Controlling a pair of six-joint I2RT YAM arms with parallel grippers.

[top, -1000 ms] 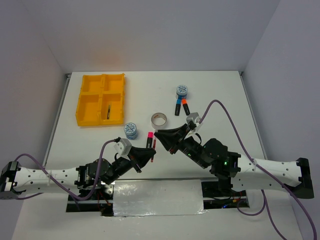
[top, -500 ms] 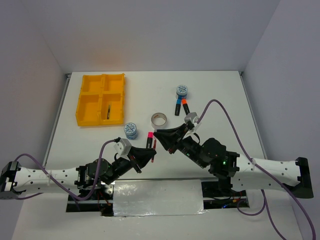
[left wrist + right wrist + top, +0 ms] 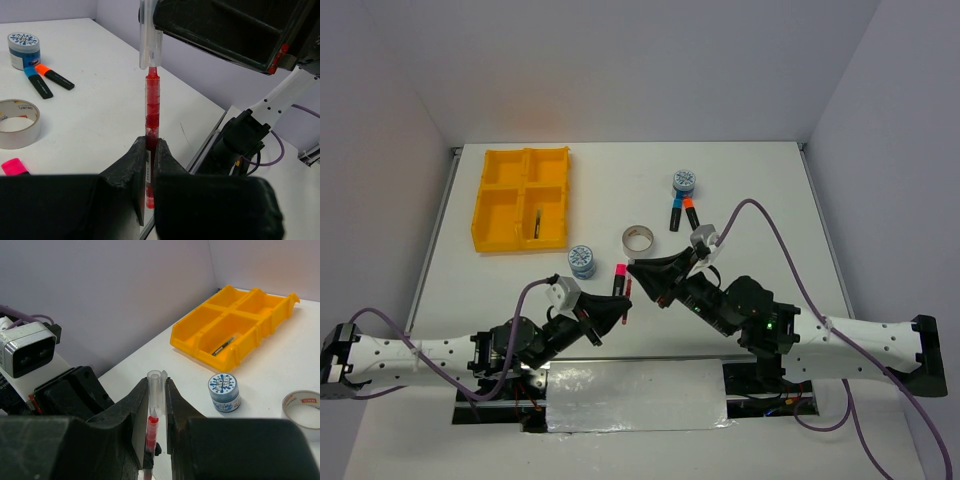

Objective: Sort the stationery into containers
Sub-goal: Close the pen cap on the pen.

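Observation:
My left gripper [image 3: 151,145] is shut on the lower barrel of a thin red pen [image 3: 152,105], which stands up out of its jaws. My right gripper [image 3: 157,382] is shut on the pen's clear cap [image 3: 156,390]. The pen tip [image 3: 152,432] sits just inside the cap's mouth. In the top view both grippers, left [image 3: 617,306] and right [image 3: 638,270], meet above the table's near middle. The yellow tray [image 3: 523,183] lies at the far left, with a thin dark pen [image 3: 535,222] in its near right compartment.
A pink-capped highlighter [image 3: 619,277] lies just beyond the left gripper. One blue jar with a patterned lid is near it. A silver-grey tape ring [image 3: 639,238] sits mid-table. Another such jar [image 3: 684,182] and the blue-capped [image 3: 675,214] and orange-capped [image 3: 690,212] highlighters lie farther back.

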